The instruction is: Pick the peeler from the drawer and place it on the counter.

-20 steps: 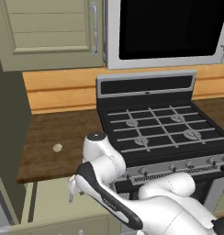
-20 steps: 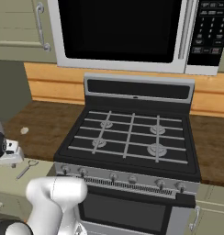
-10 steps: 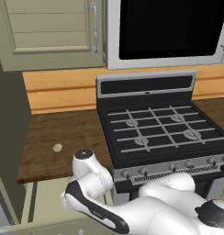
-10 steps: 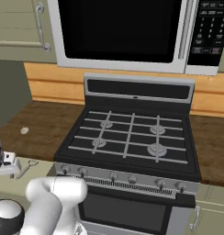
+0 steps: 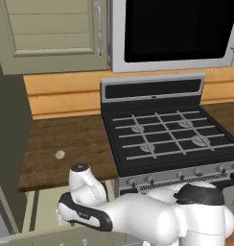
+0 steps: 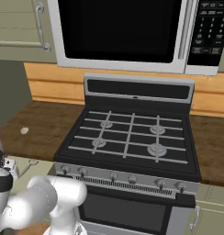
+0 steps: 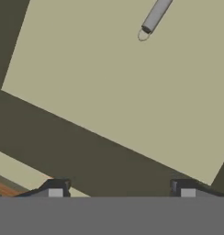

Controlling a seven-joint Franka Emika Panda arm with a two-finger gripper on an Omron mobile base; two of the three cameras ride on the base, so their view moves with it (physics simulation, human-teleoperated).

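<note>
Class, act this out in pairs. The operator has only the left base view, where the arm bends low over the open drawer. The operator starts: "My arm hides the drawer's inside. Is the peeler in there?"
Observer: Yes. In the hand view the peeler lies flat on the pale floor of the drawer.
Operator: Is the tool ready to take it?
Observer: The tool is open, its fingertips wide apart with nothing between them.
Operator: Is it lined up over the peeler?
Observer: Not yet. The peeler sits at the top edge of the hand view, far from the fingertips and partly cut off by the edge.
</note>
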